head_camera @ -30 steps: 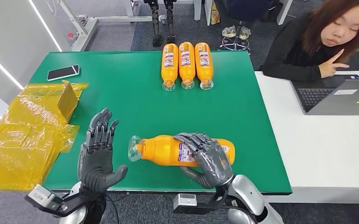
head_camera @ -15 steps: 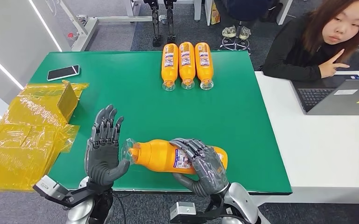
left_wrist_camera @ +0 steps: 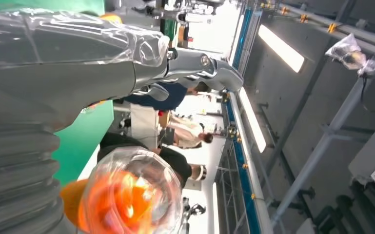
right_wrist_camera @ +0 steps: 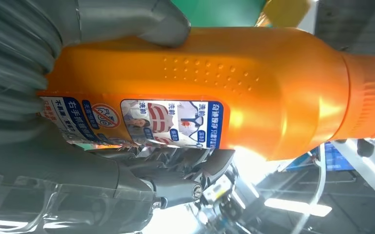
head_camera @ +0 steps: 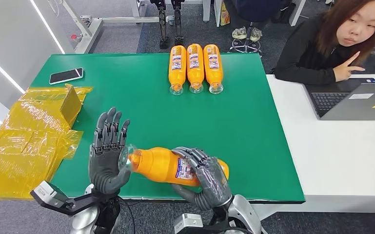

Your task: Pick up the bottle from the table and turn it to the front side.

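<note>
The bottle (head_camera: 163,166) lies gripped in the right hand (head_camera: 206,179), whose fingers wrap its labelled middle. Its long axis runs crosswise above the green tabletop's (head_camera: 141,109) near edge, clear cap toward the left hand (head_camera: 106,157), whose spread, upright fingers seemingly touch the cap.

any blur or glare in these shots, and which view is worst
Left wrist view is worst: the bottle cap end is a soft orange blur up close, and the ceiling light strips blow out white. Right wrist view: label sharp, bright glare beneath the bottle. Head view: evenly lit and sharp, right hand gripping the bottle.
</note>
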### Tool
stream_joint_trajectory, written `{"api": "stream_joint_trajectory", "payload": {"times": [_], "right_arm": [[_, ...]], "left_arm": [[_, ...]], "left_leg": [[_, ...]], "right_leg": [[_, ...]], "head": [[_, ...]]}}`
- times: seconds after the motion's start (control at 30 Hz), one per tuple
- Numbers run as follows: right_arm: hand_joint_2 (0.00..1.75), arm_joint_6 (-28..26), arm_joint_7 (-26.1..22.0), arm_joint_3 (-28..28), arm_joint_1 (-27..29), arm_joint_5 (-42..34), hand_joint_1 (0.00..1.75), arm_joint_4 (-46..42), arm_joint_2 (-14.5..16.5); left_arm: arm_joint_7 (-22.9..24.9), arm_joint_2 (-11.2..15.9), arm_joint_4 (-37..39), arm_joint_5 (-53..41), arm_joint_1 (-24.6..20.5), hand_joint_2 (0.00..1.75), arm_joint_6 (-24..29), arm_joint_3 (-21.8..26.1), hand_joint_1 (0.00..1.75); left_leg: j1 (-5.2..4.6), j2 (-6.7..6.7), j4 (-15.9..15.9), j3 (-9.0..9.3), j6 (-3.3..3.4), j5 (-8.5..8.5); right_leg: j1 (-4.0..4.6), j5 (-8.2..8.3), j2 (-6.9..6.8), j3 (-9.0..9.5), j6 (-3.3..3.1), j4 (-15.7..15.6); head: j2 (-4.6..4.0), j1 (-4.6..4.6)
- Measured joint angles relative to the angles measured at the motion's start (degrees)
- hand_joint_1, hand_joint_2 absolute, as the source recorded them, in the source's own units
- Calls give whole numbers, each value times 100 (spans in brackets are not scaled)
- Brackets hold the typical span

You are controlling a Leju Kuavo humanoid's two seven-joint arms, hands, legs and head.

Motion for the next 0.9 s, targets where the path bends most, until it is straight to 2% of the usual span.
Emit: {"api": "stream_joint_trajectory", "payload": {"times": [0.2,0.53,0.6,0.73,0.77,0.9], "right_arm": [[175,27,-231,183,12,-187,175,205,355],[175,56,-646,156,121,-467,175,304,574],[175,66,-694,146,128,-476,175,341,602],[175,69,-727,139,131,-483,175,386,639],[175,68,-727,136,132,-482,175,389,647],[175,53,-711,108,132,-469,175,396,667]], "left_arm": [[154,14,-165,65,82,175,-61,-78,0],[250,165,-554,256,359,175,-173,-357,0],[250,188,-585,267,382,175,-152,-403,10],[250,232,-624,291,404,175,-122,-450,169],[250,239,-628,296,404,175,-120,-453,175],[250,255,-633,313,401,175,-122,-485,175]], "left_leg": [[0,1,0,0,0,0],[-1,1,0,-2,-2,-1],[0,1,0,-2,-2,-1],[0,1,0,-1,-2,-1],[0,1,0,0,-2,-1],[0,1,0,0,-2,-1]], "right_leg": [[0,-2,1,-3,-2,0],[0,-4,1,-4,-2,-1],[0,-4,1,-4,-2,-1],[0,-4,1,-4,-3,0],[0,-4,1,-4,-3,0],[0,-4,1,-4,-3,0]], "head": [[0,0],[0,-1],[0,0],[0,0],[0,-1],[-1,0]]}}
